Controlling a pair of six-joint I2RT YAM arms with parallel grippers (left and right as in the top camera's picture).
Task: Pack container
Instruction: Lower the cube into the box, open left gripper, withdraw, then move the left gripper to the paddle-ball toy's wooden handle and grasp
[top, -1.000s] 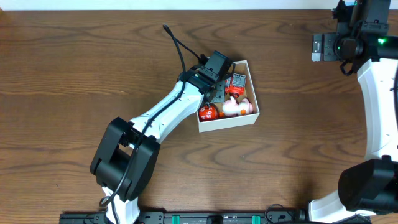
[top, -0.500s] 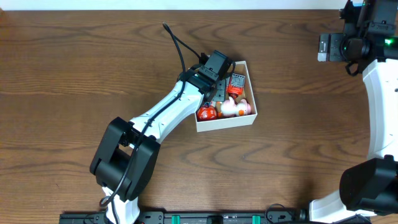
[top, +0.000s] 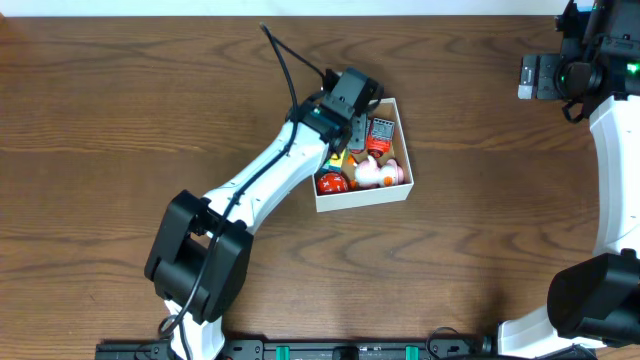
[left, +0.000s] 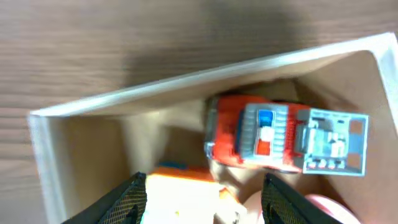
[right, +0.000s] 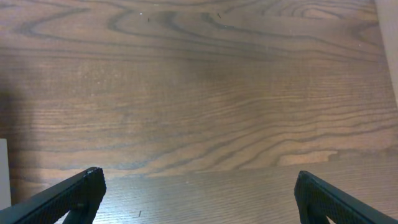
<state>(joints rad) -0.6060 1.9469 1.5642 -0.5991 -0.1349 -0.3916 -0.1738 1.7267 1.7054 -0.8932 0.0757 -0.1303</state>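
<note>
Overhead: container (top: 366, 198) sits mid-counter (top: 120, 110), white walls, brown inside. Left end effector (top: 352, 132) hangs over its upper-left corner, and the arm covers that corner and the fingertips. Truck (top: 381, 133), red ball (top: 333, 182) and pink toy (top: 376, 174) lie inside. Right end effector (top: 535, 77) is far off at the upper right, its spread unreadable here.

Left wrist: fingers apart, only their tips in frame. An orange block (left: 186, 185) lies between them, cut off at the bottom, with contact not evident. The view is blurred.

Right wrist: fingers wide apart above bare wood, gripping nothing. A white sliver at the left edge is unidentifiable.
</note>
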